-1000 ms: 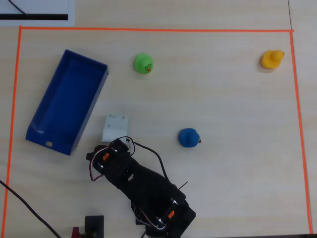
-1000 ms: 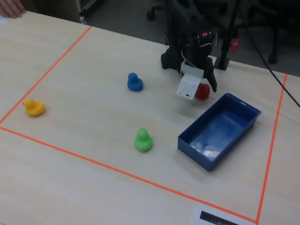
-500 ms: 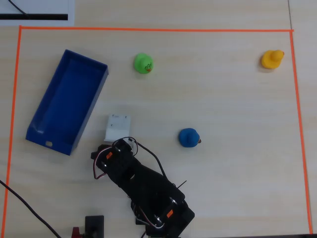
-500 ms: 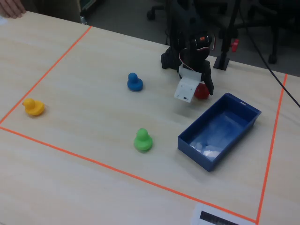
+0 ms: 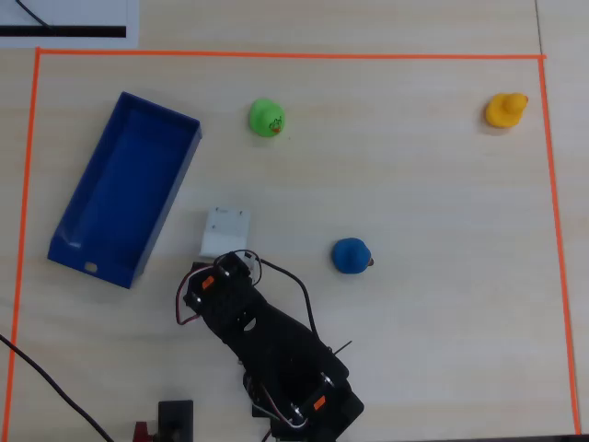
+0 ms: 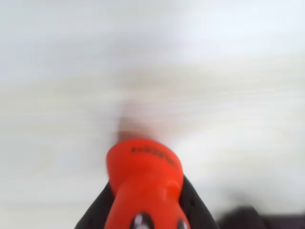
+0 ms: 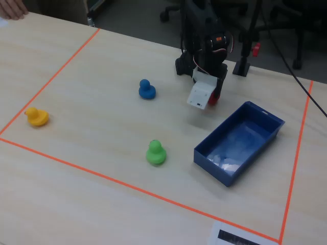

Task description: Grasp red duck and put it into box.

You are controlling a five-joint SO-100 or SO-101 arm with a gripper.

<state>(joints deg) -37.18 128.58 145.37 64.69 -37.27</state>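
Note:
The red duck (image 6: 143,181) fills the lower middle of the wrist view, gripped between two black jaws, and my gripper (image 6: 143,210) is shut on it. In the fixed view only a sliver of the red duck (image 7: 213,98) shows behind the white wrist block (image 7: 199,95), held to the upper left of the box (image 7: 220,175). In the overhead view the arm (image 5: 248,322) hides the duck, and the dark-blue box (image 5: 92,268) lies to the left of the white block (image 5: 225,232). The box is empty.
A blue duck (image 5: 351,255), a green duck (image 5: 266,118) and a yellow duck (image 5: 504,110) stand on the pale wooden table inside an orange tape border (image 5: 276,54). A cable (image 5: 46,387) runs at the lower left.
The gripper with the red duck has shifted away from the box: rightward in the overhead view, leftward in the fixed view. The ducks on the table and the box have not moved.

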